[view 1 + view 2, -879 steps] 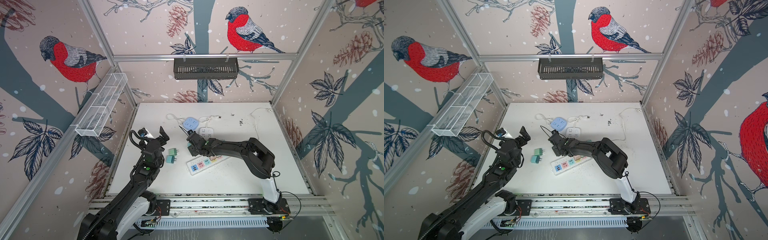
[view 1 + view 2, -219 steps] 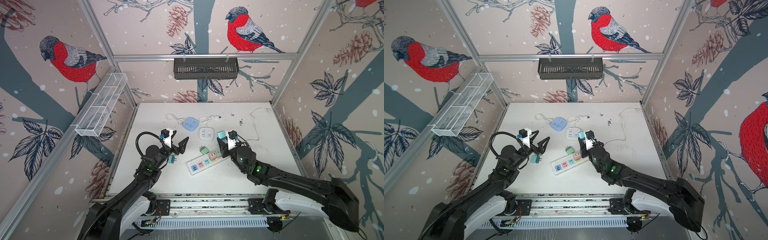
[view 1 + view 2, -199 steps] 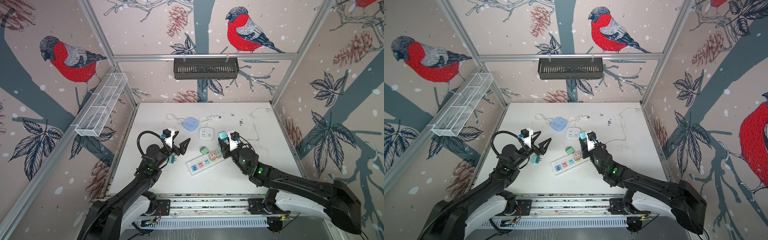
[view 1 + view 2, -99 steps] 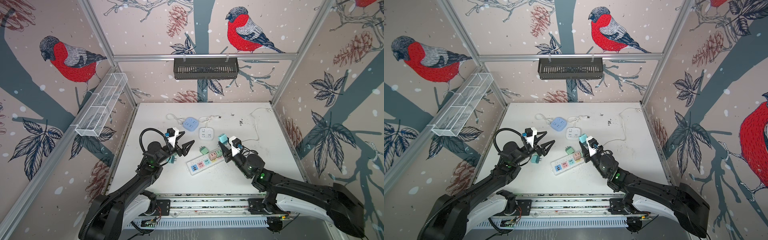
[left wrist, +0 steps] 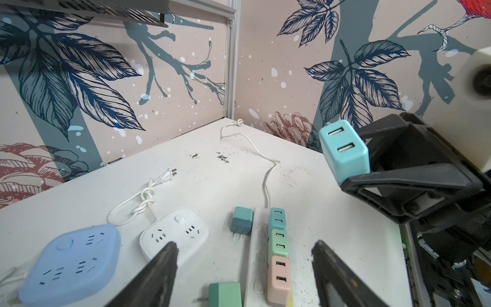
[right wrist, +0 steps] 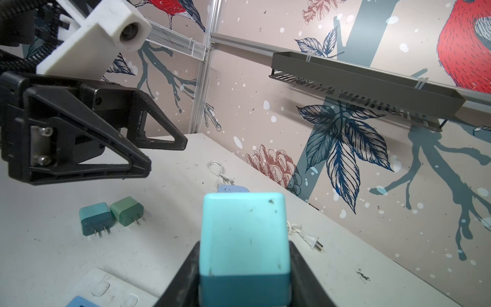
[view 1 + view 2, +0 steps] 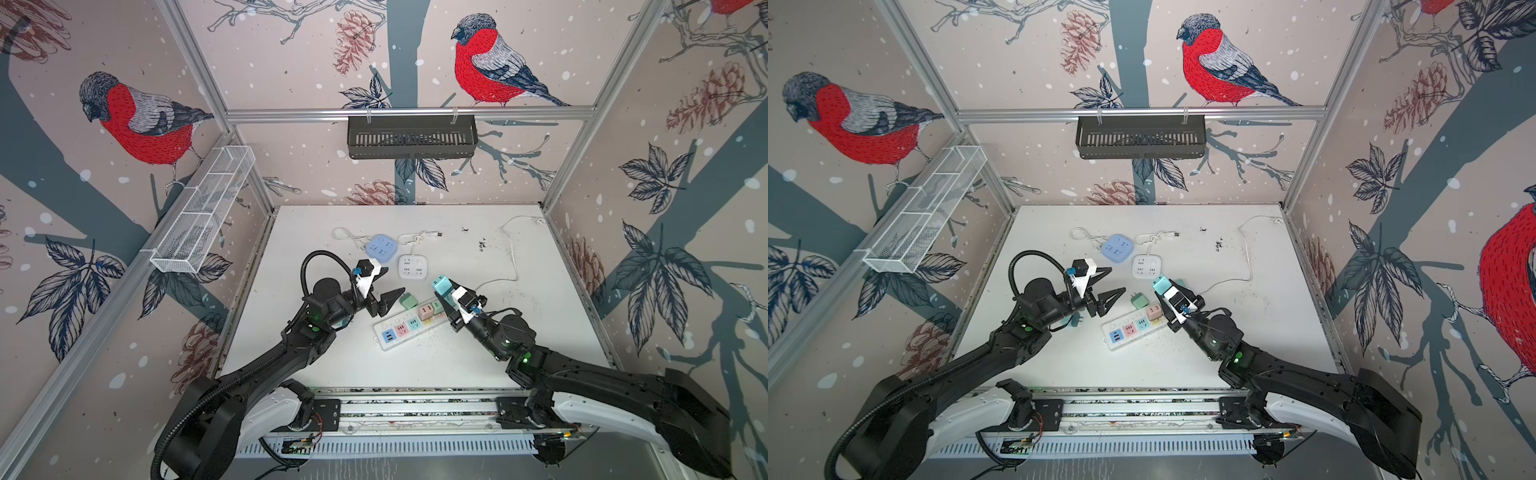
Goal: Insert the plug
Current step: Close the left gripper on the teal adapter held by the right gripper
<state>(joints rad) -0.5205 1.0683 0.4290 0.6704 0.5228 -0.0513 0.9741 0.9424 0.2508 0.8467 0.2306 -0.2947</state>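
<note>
wire basket (image 7: pixel 199 216): hangs on the left wall, off the table.
left gripper (image 7: pixel 395 280): jaws spread wide with nothing between them; raised over the table (image 7: pixel 316 365) left of the strip, tips pointing toward the right arm.
blue socket block (image 7: pixel 381 248): lies at the back, near the white socket block (image 7: pixel 412 266); both have knotted white cords.
green plug (image 7: pixel 408 300): lies loose on the table just beside the strip, near the left gripper's tips.
dark teal plug (image 5: pixel 241 220): lies against the strip's long edge, prongs bare.
power strip (image 7: pixel 409 328): lies slanted mid-table; a teal, a green and a pink plug sit in a row at its cord end, and open sockets show at the other end.
pale blue plug (image 7: pixel 440 285): raised off the table at the strip's cord end, two slots facing outward.
right gripper (image 7: pixel 445 293): clenched on the pale blue plug.
white cord (image 7: pixel 513 257): runs from the strip to the back right corner.
</note>
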